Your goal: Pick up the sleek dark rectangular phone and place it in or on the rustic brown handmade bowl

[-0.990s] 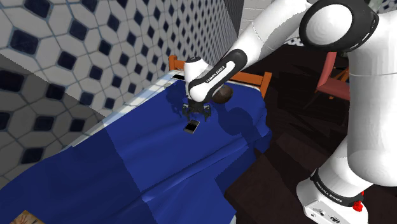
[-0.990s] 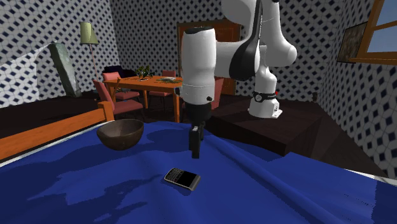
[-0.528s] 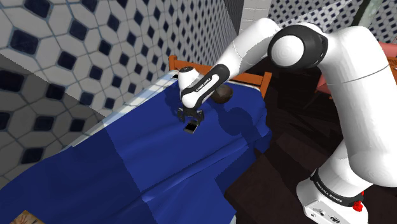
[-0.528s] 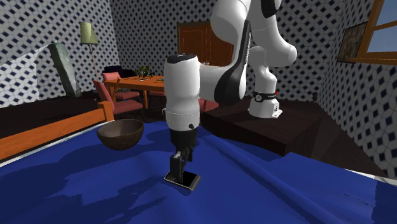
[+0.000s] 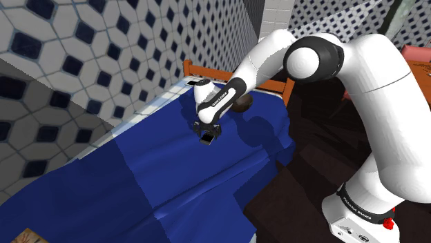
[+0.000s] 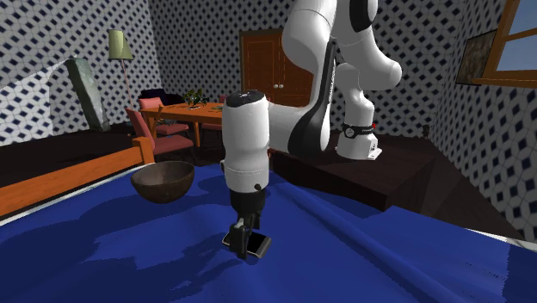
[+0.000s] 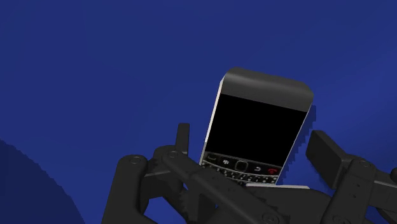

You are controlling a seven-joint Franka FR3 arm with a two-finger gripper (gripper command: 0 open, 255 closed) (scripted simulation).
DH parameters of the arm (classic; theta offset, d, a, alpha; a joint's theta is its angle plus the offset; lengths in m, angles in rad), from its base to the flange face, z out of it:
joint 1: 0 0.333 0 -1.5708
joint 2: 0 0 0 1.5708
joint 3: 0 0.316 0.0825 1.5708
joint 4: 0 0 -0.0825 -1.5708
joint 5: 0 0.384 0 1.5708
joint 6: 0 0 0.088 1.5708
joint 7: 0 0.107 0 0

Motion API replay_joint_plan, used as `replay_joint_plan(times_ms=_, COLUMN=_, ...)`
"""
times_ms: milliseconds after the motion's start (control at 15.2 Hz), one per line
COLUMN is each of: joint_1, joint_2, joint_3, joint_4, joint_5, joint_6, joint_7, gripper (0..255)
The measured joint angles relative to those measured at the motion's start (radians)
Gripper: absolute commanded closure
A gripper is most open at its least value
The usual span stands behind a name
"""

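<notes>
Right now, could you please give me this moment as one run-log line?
phase: pre-grasp | gripper: open, straddling black keypad phone | phone: flat on blue bedcover | brown bowl: apart from phone

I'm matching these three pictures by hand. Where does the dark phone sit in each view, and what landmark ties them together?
Shoulder view: phone just below centre, on the blue bedcover.
Second exterior view: phone low, left of centre, on the bedcover.
Wrist view: phone between the gripper's spread fingers, keypad end toward them.
Shared landmark: the blue bedcover.
</notes>
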Motion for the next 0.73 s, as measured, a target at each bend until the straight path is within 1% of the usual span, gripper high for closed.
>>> replay_joint_plan(times_ms=264, joint_1=0.0, joint_2=0.003, joint_3=0.0, joint_4=0.001, joint_5=0.0, joint_6=0.002, joint_7=0.0, gripper=0)
replay_joint_plan(times_ms=330, joint_1=0.0, joint_2=0.003, joint_3=0.0, joint_4=0.001, joint_5=0.0, joint_6=0.002, joint_7=0.0, gripper=255)
replay_joint_plan(times_ms=726, joint_1=0.0, joint_2=0.002, joint_3=0.0, joint_4=0.002, joint_5=0.0, joint_6=0.003, joint_7=0.0, gripper=255)
